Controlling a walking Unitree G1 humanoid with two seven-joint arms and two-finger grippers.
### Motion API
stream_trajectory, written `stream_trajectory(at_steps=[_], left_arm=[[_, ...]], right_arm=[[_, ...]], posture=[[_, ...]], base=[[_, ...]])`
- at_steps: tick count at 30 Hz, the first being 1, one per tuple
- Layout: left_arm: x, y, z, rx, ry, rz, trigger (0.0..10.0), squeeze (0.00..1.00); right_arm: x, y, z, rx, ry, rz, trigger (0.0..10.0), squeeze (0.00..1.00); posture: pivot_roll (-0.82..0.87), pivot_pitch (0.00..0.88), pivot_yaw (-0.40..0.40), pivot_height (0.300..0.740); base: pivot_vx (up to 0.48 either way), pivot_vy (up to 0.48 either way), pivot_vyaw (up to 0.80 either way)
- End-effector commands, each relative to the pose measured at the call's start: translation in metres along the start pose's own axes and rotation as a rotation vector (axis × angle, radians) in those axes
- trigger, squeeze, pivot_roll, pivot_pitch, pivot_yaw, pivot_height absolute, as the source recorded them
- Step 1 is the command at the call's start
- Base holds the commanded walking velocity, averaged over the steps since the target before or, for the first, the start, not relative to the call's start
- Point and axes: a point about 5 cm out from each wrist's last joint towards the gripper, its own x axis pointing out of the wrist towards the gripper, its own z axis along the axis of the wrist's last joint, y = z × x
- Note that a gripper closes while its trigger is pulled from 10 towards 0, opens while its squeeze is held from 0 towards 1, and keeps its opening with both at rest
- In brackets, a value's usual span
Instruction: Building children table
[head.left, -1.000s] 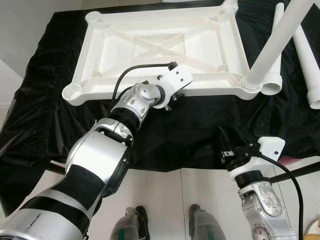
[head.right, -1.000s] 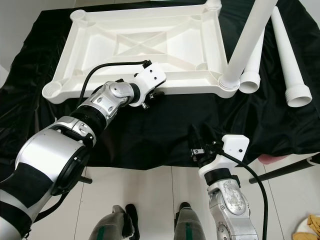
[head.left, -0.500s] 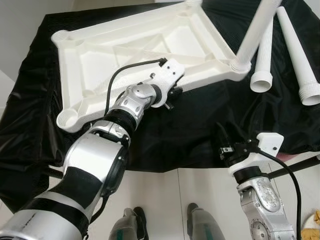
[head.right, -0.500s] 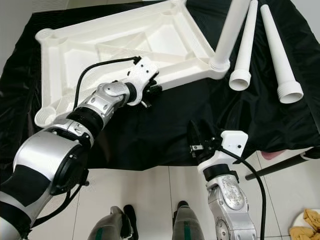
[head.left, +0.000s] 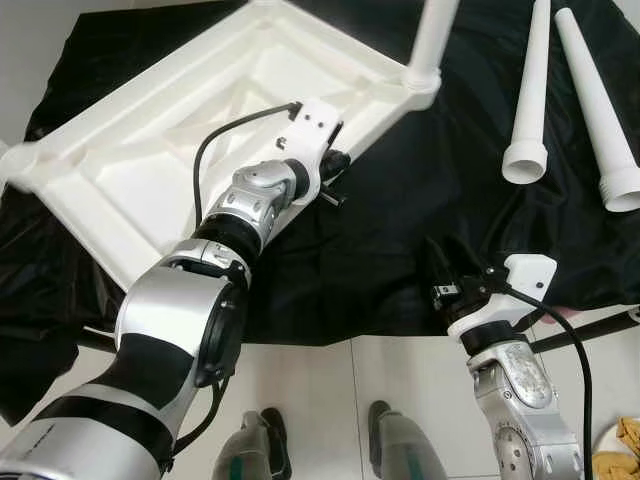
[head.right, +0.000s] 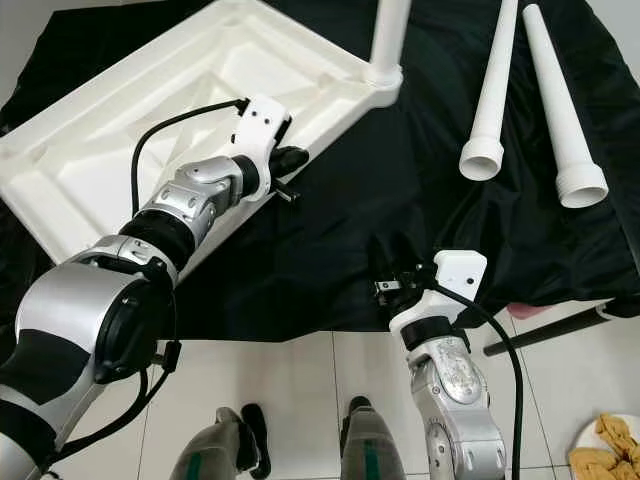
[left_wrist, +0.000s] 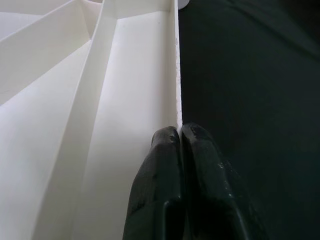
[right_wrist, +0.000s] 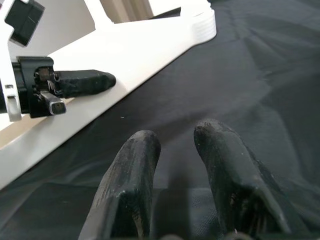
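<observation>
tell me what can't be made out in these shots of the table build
- Fitted leg: its upper length is cut off by the top edge of both eye views.
- Tabletop: its far left corner runs past the left edge of the eye views.
- Left gripper, pinched on the tabletop's rim: its fingers hide the rim between them in the left wrist view.
- Two loose legs: their narrow ends are cut off at the top edge.

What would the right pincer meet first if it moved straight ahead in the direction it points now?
Probably the black cloth first, since the right pincer hovers low and open over it. Beyond that lies the long edge of the white tabletop, where the left pincer grips. Depth is uncertain.
</observation>
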Motion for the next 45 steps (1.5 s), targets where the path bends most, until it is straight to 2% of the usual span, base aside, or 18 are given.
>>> stream_trajectory(at_steps=[1,5,6,7,8,9,11,12,13,19,20,24,27,30,34,37,38,45], left_arm=[[-0.017,0.032,-0.039,-0.046,0.142,0.651,0.0,0.0],[-0.016,0.029,-0.041,-0.056,0.153,0.648,0.0,0.0],[-0.015,0.027,-0.042,-0.062,0.159,0.64,10.0,0.0],[-0.009,0.019,-0.036,-0.063,0.133,0.586,10.0,0.0],[-0.009,0.019,-0.036,-0.063,0.133,0.586,10.0,0.0],[0.002,0.003,-0.019,-0.075,0.034,0.463,10.0,0.01],[0.007,-0.005,-0.008,-0.08,-0.031,0.393,10.0,0.01],[0.009,-0.009,-0.004,-0.101,-0.057,0.354,10.0,1.0],[0.01,-0.012,-0.002,-0.116,-0.069,0.333,10.0,1.0],[0.014,-0.021,0.014,-0.054,-0.12,0.243,10.0,1.0],[0.014,-0.023,0.022,-0.023,-0.152,0.22,10.0,0.0],[0.014,-0.024,0.027,-0.013,-0.179,0.191,10.0,0.0],[0.011,-0.025,0.04,0.084,-0.245,0.158,10.0,0.0],[0.008,-0.023,0.043,0.111,-0.257,0.169,10.0,0.0],[-0.001,-0.003,0.039,0.172,-0.215,0.251,10.0,0.0],[-0.014,0.017,0.029,0.265,-0.147,0.305,10.0,0.0],[-0.014,0.017,0.029,0.265,-0.147,0.305,10.0,0.0],[-0.048,0.057,0.021,0.486,-0.029,0.438,10.0,0.0]], right_arm=[[-0.001,0.003,-0.005,0.014,0.019,0.016,10.0,0.0],[0.0,0.002,-0.005,0.013,0.017,0.016,10.0,0.0],[0.0,0.002,-0.005,0.012,0.017,0.015,10.0,0.0],[0.001,0.002,-0.005,0.012,0.016,0.014,10.0,0.0],[0.001,0.002,-0.005,0.012,0.016,0.014,10.0,0.0],[0.001,0.002,-0.005,0.013,0.014,0.012,10.0,0.0],[0.001,0.002,-0.005,0.013,0.014,0.012,10.0,0.0],[0.001,0.002,-0.005,0.014,0.014,0.012,10.0,0.0],[0.001,0.002,-0.005,0.014,0.014,0.011,10.0,0.0],[0.002,0.002,-0.007,0.015,0.014,0.012,10.0,0.0],[0.003,0.002,-0.008,0.017,0.014,0.014,10.0,0.0],[0.004,0.002,-0.008,0.018,0.014,0.016,10.0,0.0],[0.011,0.004,-0.01,0.025,0.012,0.035,10.0,0.0],[0.014,0.005,-0.011,0.028,0.009,0.044,10.0,0.0],[0.019,0.006,-0.012,0.03,0.006,0.06,10.0,0.0],[0.022,0.007,-0.013,0.033,0.002,0.076,10.0,0.0],[0.022,0.007,-0.013,0.033,0.002,0.076,10.0,0.0],[0.028,0.005,-0.013,0.025,-0.008,0.084,10.0,0.0]], posture=[[-0.08,0.203,0.082,0.74],[-0.08,0.202,0.083,0.74],[-0.08,0.202,0.083,0.74],[-0.08,0.201,0.087,0.74],[-0.08,0.201,0.087,0.74],[-0.08,0.2,0.086,0.74],[-0.08,0.2,0.086,0.74],[-0.07,0.199,0.087,0.74],[-0.07,0.198,0.087,0.74],[-0.06,0.194,0.083,0.74],[-0.05,0.19,0.079,0.74],[-0.04,0.187,0.075,0.74],[-0.01,0.177,0.064,0.74],[0.0,0.171,0.06,0.74],[0.02,0.161,0.05,0.74],[0.03,0.153,0.044,0.74],[0.03,0.153,0.044,0.74],[0.04,0.135,0.033,0.74]], base=[[0.0,0.0,0.0],[0.0,0.0,0.0],[0.0,0.0,0.0],[0.0,0.0,0.0],[0.0,0.0,0.0],[0.0,0.0,0.0],[0.0,0.0,0.0],[0.0,0.0,0.0],[0.0,0.0,0.0],[0.0,0.0,0.0],[0.0,0.0,0.0],[0.0,0.0,0.0],[0.0,0.0,0.0],[0.0,0.0,0.0],[0.0,0.0,0.0],[0.0,0.0,0.0],[0.0,0.0,0.0],[0.0,0.0,0.0]])
